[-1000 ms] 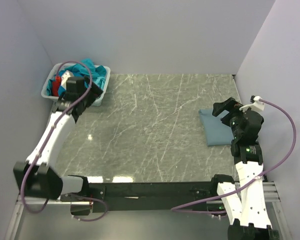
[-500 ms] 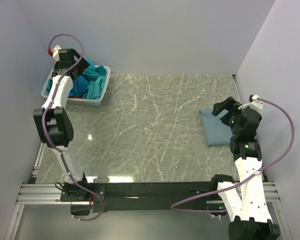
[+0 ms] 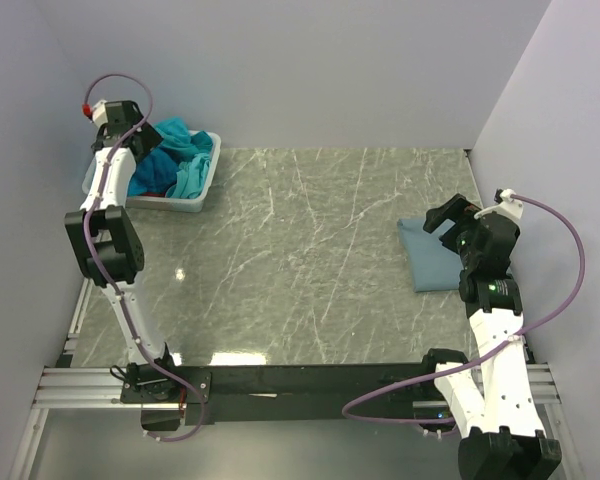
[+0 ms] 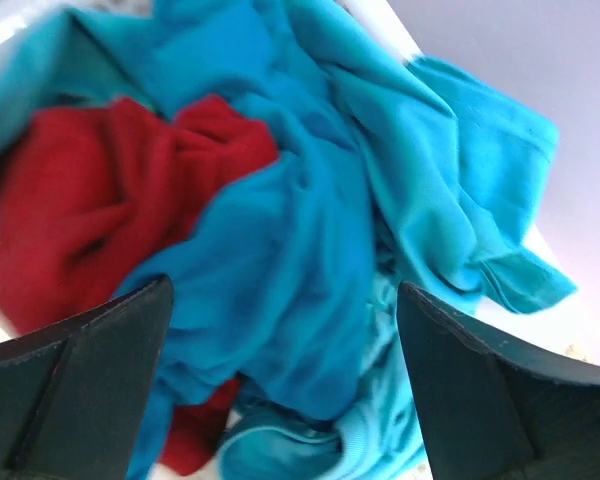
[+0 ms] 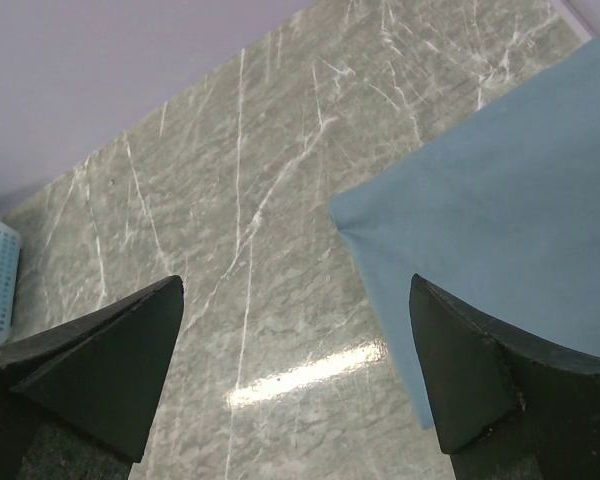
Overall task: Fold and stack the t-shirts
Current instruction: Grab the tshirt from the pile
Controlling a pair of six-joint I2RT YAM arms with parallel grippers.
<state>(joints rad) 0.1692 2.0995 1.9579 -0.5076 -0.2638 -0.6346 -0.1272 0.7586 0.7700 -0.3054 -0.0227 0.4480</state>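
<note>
Since a second ago, the left arm has been lowered and swung back. The left gripper (image 4: 280, 340) is now held over the basket (image 3: 206, 180), at ten o'clock on the table (image 3: 300, 270). The right arm has hardly been moved. Both sets of fingers are spread wide, and nothing is held.

The right gripper (image 5: 295, 300) is held just by the folded shirt (image 3: 432, 268), which lies flat at three o'clock. The other shirts are piled in the basket. They are soft and light, so they will likely flop and bunch up when picked. The blue shirt (image 4: 280, 260) on top is probably best pinched at a thick fold near its middle.

In the top view the pile can hardly be told apart. In the left wrist view a red shirt (image 4: 80, 220) is seen at nine o'clock, partly under the blue one. A lighter turquoise shirt (image 4: 460, 160) is seen at two o'clock.
</note>
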